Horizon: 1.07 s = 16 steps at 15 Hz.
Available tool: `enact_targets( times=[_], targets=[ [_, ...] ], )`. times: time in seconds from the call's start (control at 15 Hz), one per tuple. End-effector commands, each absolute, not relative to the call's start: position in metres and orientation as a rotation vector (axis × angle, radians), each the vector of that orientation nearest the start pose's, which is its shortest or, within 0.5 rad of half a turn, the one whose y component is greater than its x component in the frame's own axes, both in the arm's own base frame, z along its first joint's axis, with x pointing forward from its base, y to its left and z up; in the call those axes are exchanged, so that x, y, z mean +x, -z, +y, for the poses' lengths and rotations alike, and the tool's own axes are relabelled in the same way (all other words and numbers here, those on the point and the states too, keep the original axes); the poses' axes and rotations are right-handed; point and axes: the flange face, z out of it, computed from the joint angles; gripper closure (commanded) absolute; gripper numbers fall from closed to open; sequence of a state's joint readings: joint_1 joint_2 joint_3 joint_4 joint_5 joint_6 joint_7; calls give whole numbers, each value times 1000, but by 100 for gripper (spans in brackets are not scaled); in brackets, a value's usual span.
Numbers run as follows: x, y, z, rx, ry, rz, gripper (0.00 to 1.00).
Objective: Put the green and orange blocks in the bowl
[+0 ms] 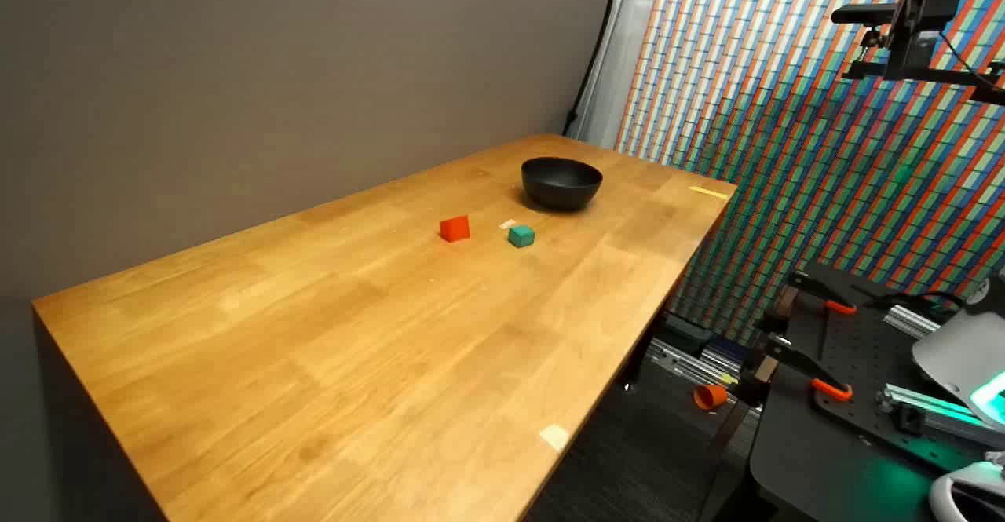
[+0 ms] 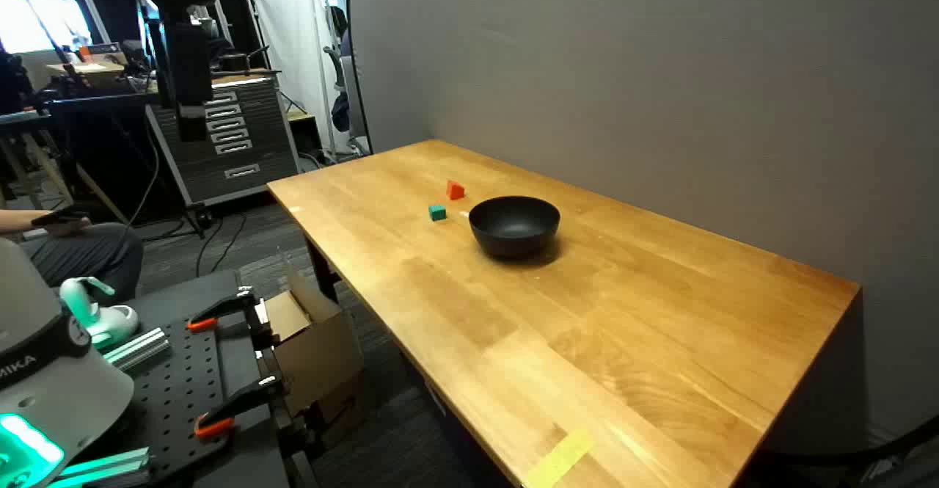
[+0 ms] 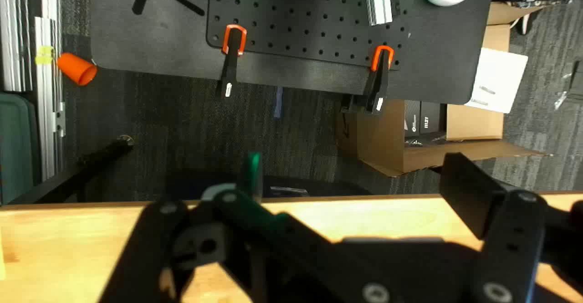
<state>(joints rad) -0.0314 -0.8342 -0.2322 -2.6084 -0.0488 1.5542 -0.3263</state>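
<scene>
The green block and the orange block, which is wedge-shaped, sit apart on the wooden table. The black bowl stands upright close to them. In an exterior view the green block and orange block lie beside the bowl, outside it. My gripper is open, with nothing between its fingers in the wrist view. It is held high above the floor side of the table, away from the blocks and bowl, which are out of the wrist view.
A grey wall runs along the table's far side. The robot's black base table with clamps stands across a gap. A cardboard box and an orange cup are on the floor. Tape marks the tabletop.
</scene>
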Motion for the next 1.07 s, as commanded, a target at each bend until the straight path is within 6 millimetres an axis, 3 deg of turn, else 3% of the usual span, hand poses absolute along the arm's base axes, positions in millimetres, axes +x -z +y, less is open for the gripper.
enact_targets(
  times=[0.0,0.27,0.4,0.47,0.67,1.0],
  targets=[
    [268,-480,-83,-2942,-286,-239,0],
    [268,-481,-83,-2942,-283,-239,0],
    [292,-458,-92,-2950,-252,-141,0],
    [316,-440,-89,-2957,-211,-129,0],
    [361,-403,-62,-2955,-141,-192,0],
    [430,-328,2,-3011,-193,-316,0]
  ],
)
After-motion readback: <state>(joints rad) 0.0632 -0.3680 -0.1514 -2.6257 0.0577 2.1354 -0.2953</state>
